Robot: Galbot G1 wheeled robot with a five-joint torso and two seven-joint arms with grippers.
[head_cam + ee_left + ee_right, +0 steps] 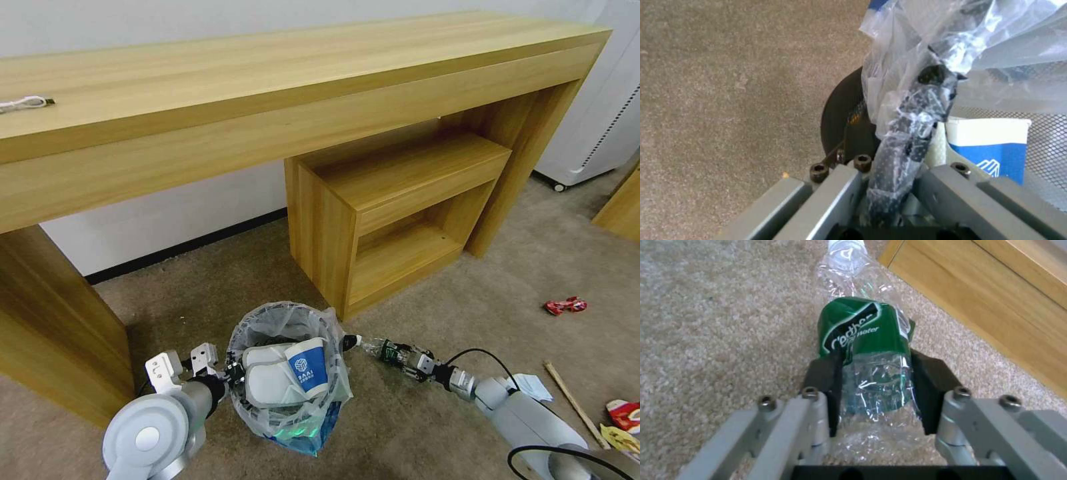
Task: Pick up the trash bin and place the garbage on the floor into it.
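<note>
Bottle (pixel 865 350) first: a crushed clear plastic one with a green label, clenched between the black pads (pixel 929 386) of the right gripper (pixel 390 352). Its long axis runs straight out from the gripper, in line with the arm, and the capped end points toward the bin (pixel 288 373). In the head view the cap almost reaches the bin's right rim, low over the floor (pixel 413 427), just in front of the low wooden shelf unit (pixel 393 213) under the desk (pixel 267 100).

The bin, dark wire mesh lined with a crinkly clear bag, sits tilted toward the camera between the two arms. The left gripper (pixel 230 373) is clamped on its left rim; the left wrist view shows the bag-wrapped mesh rim (pixel 911 133) pinched between the grey fingers (pixel 835 196), with the bin's dark round base beyond it over the carpet. Whether the bin touches the floor I cannot tell. Inside lie two white slippers (pixel 270 380) and a blue-and-white paper cup (pixel 308 367), the cup on its side with its mouth toward the desk.

More litter lies on the carpet to the right, well apart from the bin: a red wrapper (pixel 565 305), a wooden stick (pixel 573 403), a tissue (pixel 533 387) beside the right arm, and another wrapper (pixel 623 413) at the edge.
</note>
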